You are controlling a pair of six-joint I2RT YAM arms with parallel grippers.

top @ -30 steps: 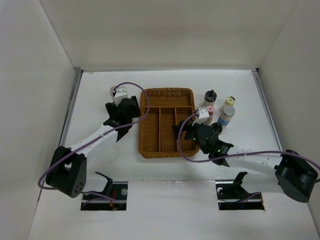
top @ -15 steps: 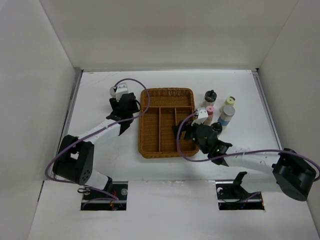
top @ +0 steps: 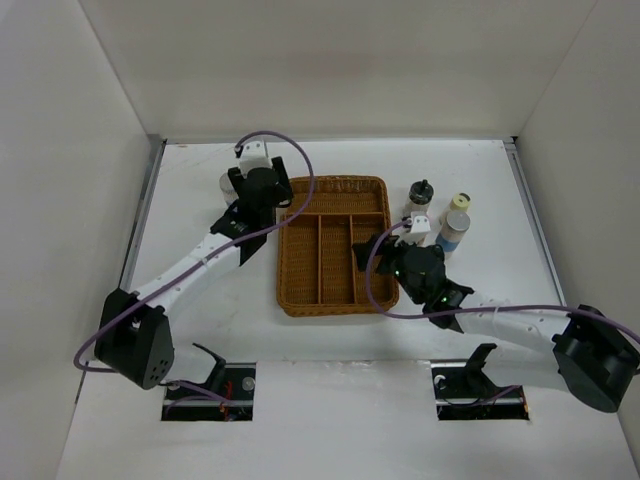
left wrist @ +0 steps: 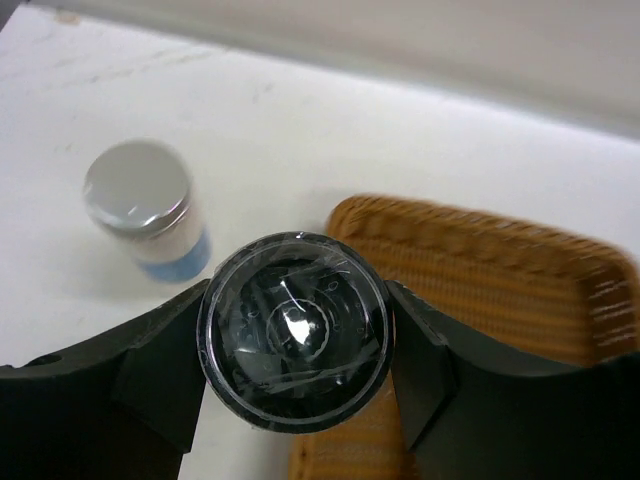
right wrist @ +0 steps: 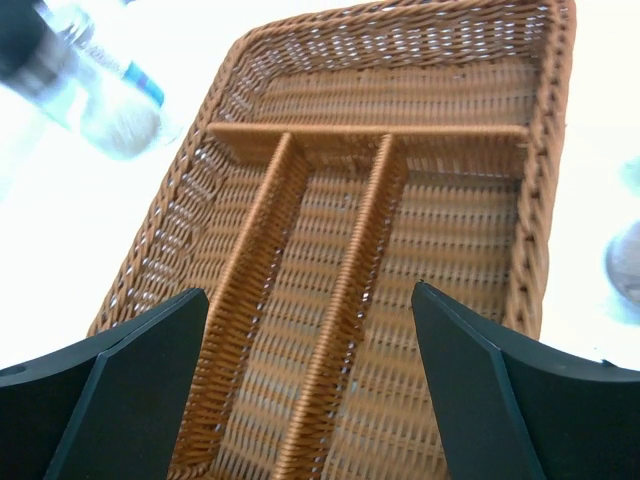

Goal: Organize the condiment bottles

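My left gripper point(left wrist: 295, 340) is clamped on a black-topped shaker point(left wrist: 292, 325), held over the far left corner of the wicker tray point(left wrist: 480, 270). A grey-capped bottle point(left wrist: 137, 200) stands on the table just to its left. My right gripper point(right wrist: 308, 295) hangs with its jaws apart and empty over the tray's dividers, and on the table right of the tray stand a second black-topped shaker point(top: 421, 192), a cream-capped bottle point(top: 460, 203) and a second grey-capped bottle point(top: 455, 228).

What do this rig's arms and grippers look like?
Left arm and right arm alike: white tubular links, black joint housings and bases. A purple cable loops along each to a white wrist block. Left gripper and right gripper are black, with broad matte wedge-shaped fingers.
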